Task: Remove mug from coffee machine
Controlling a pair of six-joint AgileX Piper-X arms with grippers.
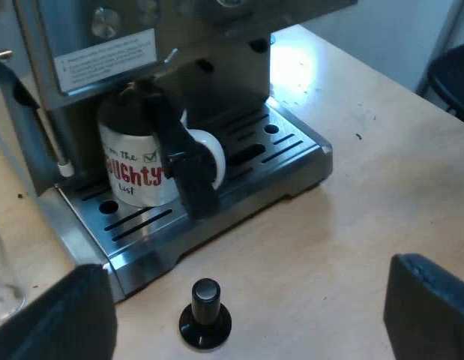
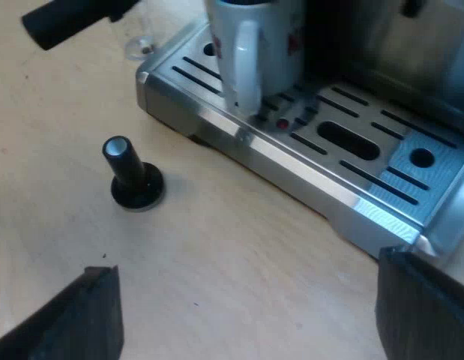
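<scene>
Mug [image 1: 138,172] on drip tray [image 1: 295,154], dark handle [image 1: 183,161] across it; tamper [image 1: 205,315] nr tray front; left gripper [image 1: 245,285] & right gripper [image 2: 245,285] spread.

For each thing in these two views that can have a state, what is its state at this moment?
mug: upright on the drip tray, not gripped.
holder: locked into the front of the machine, its handle across the mug.
tamper: standing upright on the table, free.
measuring glass: upright on the table beside the machine.
left gripper: fingers open, empty.
right gripper: fingers open, empty.
</scene>
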